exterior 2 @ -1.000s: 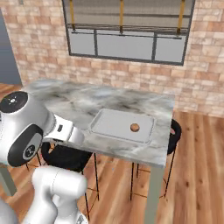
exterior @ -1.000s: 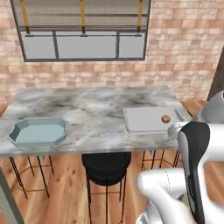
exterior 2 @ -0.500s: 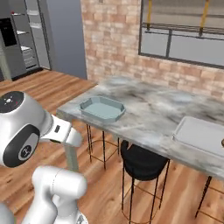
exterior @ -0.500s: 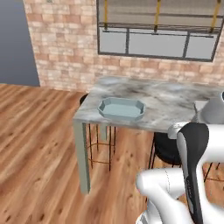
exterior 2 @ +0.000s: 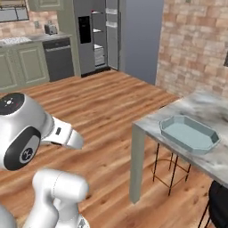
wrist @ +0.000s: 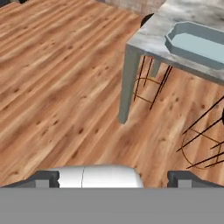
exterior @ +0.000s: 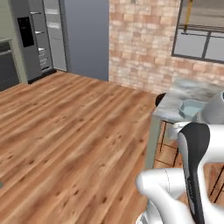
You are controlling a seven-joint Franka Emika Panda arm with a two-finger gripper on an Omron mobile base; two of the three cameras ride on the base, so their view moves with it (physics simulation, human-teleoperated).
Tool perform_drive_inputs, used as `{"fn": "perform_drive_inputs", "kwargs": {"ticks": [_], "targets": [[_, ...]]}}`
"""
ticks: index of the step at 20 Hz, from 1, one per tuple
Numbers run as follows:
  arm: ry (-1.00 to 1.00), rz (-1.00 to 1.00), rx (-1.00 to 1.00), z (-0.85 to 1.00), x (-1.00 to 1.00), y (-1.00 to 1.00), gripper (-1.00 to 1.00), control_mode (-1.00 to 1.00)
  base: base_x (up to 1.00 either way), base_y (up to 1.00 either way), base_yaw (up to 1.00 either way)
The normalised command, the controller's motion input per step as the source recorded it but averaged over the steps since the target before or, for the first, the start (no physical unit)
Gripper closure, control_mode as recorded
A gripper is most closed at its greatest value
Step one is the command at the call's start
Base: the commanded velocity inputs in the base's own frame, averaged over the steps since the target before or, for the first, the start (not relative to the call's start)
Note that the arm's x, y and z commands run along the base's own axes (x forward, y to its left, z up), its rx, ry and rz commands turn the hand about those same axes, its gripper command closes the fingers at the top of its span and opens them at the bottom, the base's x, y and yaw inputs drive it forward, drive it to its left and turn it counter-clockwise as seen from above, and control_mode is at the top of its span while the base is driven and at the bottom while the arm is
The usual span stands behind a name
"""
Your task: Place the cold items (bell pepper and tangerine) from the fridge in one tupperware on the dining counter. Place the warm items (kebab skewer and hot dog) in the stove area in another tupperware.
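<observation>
Looking across the frames, one tupperware [exterior 2: 190, 133] is counted, pale blue and open-topped, seated on the grey marbled counter [exterior 2: 201, 103] near its corner; nothing is seen inside it. That same tub [exterior: 192, 107] is picked out in the left base view, partly hidden behind the white arm [exterior: 195, 162], and again in the hand view [wrist: 199, 43], where it lies at the upper right on the slab. One counter leg [wrist: 126, 84] is seen planted on the wooden floor [exterior: 70, 127]. Two dark wire stools are made out under the counter in the hand view, one by the leg [wrist: 148, 85] and one at the right edge [wrist: 204, 144]. One tall dark fridge [exterior 2: 92, 35] is spotted against the far wall, well apart from the counter, with a dark dishwasher [exterior 2: 61, 59] beside it. The gripper [wrist: 113, 178] is held high over the floor, its two fingers set wide apart, one tip [wrist: 45, 178] at each side, with nothing between them.
</observation>
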Motion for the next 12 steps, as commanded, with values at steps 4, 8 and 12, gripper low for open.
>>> {"fn": "perform_drive_inputs", "kwargs": {"ticks": [4,8,12], "targets": [[0.00,0.00,0.00,0.00,0.00,0.00,-1.00,1.00,0.73,0.82,0.27],[0.00,0.00,0.00,0.00,0.00,0.00,-1.00,1.00,0.95,0.69,0.14],[0.00,0.00,0.00,0.00,0.00,0.00,-1.00,1.00,1.00,0.47,0.03]]}}
